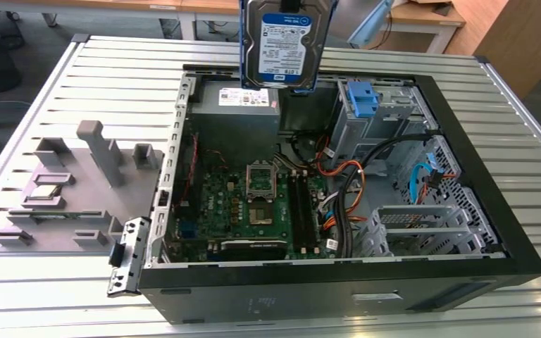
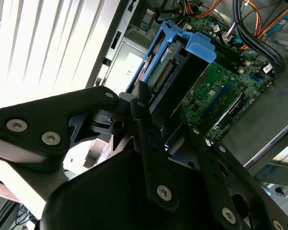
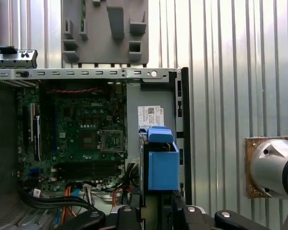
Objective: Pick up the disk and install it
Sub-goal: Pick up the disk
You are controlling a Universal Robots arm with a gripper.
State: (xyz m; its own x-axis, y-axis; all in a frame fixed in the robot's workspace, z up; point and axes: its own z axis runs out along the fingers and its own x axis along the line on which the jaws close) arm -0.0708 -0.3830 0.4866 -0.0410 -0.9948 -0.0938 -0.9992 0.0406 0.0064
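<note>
The claw point(image 3: 156, 212) grips the disk point(image 1: 284, 42) tight. The disk hangs straight down from it, long side up and down, over the far end of the open computer case point(image 1: 346, 285). The drive cage point(image 1: 374, 116) sits lower, toward the exterior view's right.

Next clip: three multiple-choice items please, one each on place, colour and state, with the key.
1. Where is the disk? A on the floor; B above the open computer case; C in a cardboard box.
2. Its plastic frame's colour? A red; B yellow; C blue.
3. The end effector is: A shut on the disk; B open, empty; C shut on a cable.
Key: B, it hangs over the case in the exterior view; C, blue in both wrist views; A, fingers clamp the frame.
</note>
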